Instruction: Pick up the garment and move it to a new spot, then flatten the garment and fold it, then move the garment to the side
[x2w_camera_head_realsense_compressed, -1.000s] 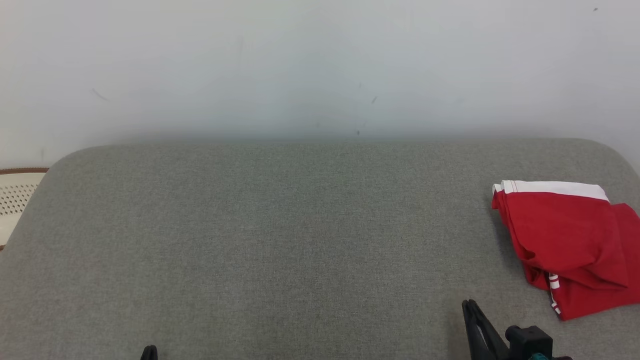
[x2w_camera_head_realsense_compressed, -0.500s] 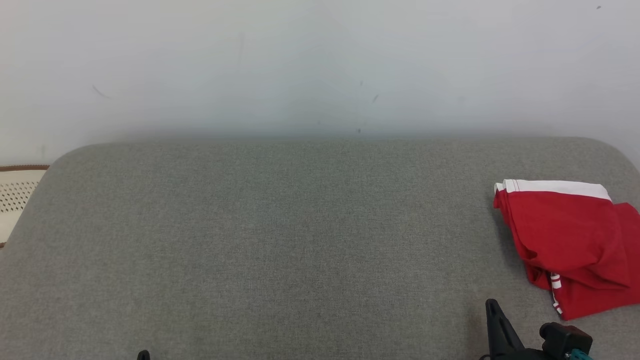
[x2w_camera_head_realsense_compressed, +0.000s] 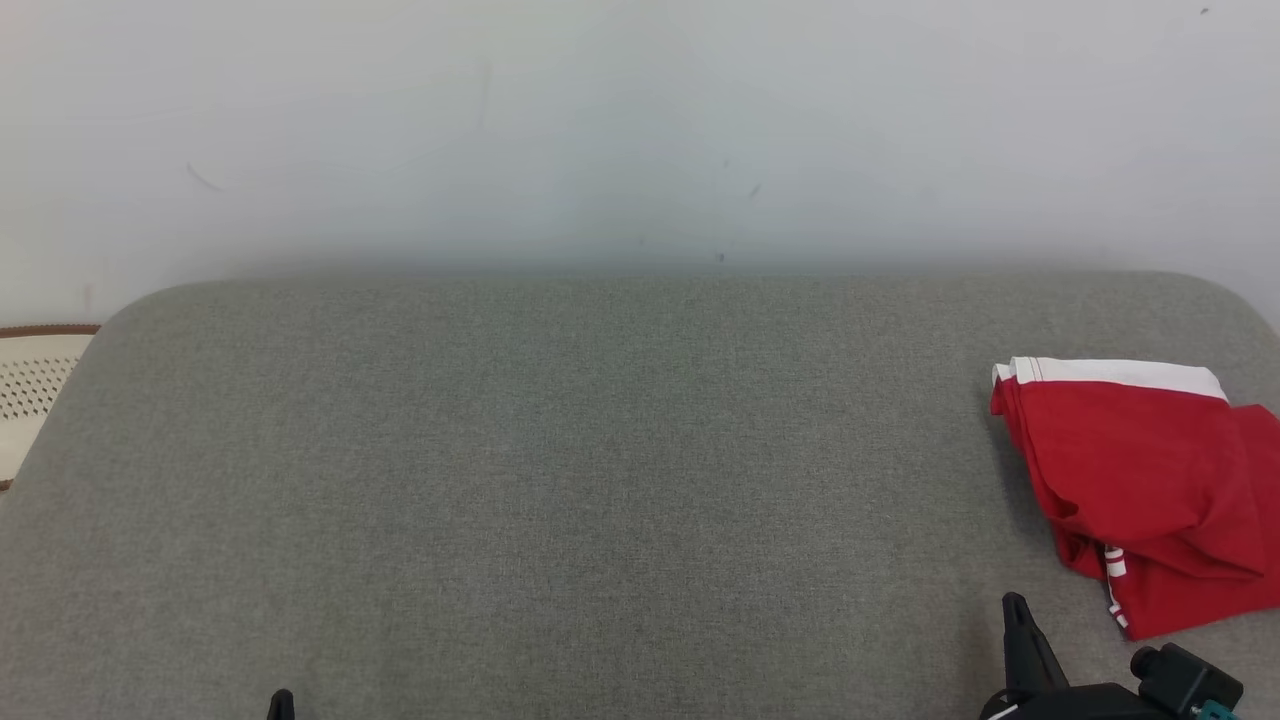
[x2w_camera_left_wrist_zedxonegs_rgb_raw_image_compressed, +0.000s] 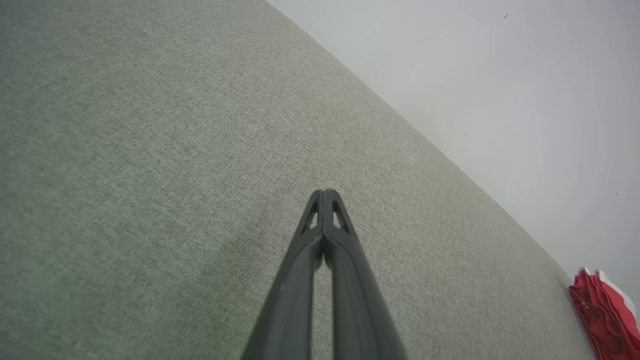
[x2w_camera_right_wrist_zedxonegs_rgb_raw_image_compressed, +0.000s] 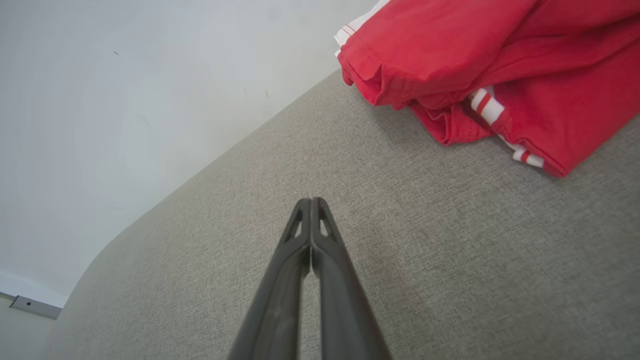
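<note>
The right tool (x2w_camera_head_realsense_compressed: 1015, 602) has been shifted rightward along the bottom of the head view, closer to the lower right corner; it is clenched on nothing (its finger tips are pressed together in the right wrist view), and the left tool (x2w_camera_head_realsense_compressed: 281, 698) is likewise clenched and empty; both are pointed over the grey fabric surface (x2w_camera_head_realsense_compressed: 600, 480); the red garment (x2w_camera_head_realsense_compressed: 1140, 470) is laid folded at the surface's right edge, near the right tool but apart from it, white band toward the pale wall (x2w_camera_head_realsense_compressed: 600, 120); a cream perforated object (x2w_camera_head_realsense_compressed: 30, 400) is seen beyond the left edge.
</note>
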